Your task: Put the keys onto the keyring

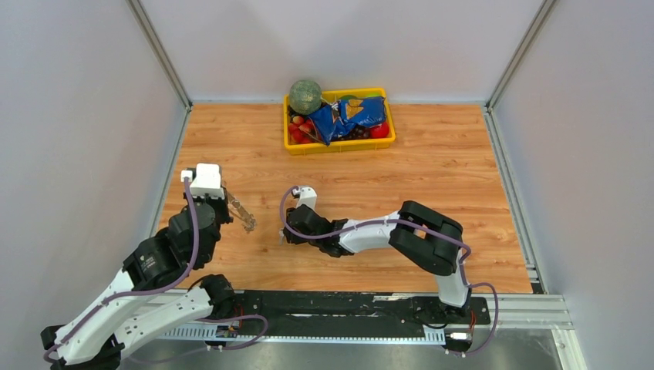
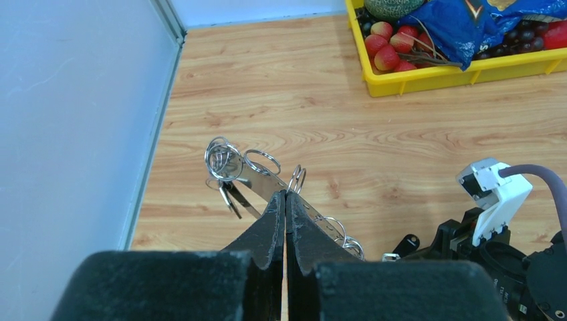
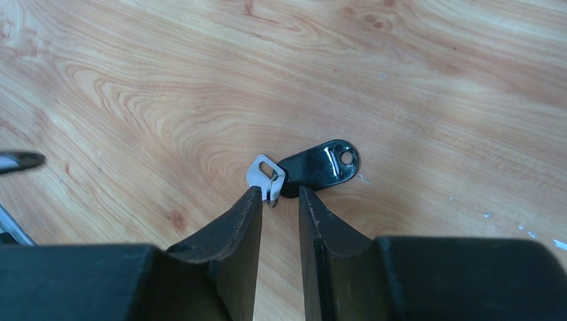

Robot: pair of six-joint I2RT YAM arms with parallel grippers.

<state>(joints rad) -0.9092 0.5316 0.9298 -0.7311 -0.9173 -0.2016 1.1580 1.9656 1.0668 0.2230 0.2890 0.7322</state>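
Observation:
The keyring (image 2: 231,164), a thin silver strip fringed with small rings, hangs above the wood with my left gripper (image 2: 285,196) shut on its middle. In the top view the keyring (image 1: 241,213) sticks out to the right of the left gripper (image 1: 229,200). One key (image 3: 314,167), with a black head and a short silver blade, lies flat on the table. My right gripper (image 3: 278,192) is low over it, jaws a little apart. The blade end touches the left fingertip (image 3: 253,195) and the black head lies just beyond the tips. From the left wrist, the same key (image 2: 408,243) shows beside the right arm.
A yellow tray (image 1: 339,144) with fruit, a green melon and a blue bag stands at the back middle of the table. Grey walls close in the left, right and back sides. The right arm's wrist (image 1: 307,199) sits close to the right of the keyring.

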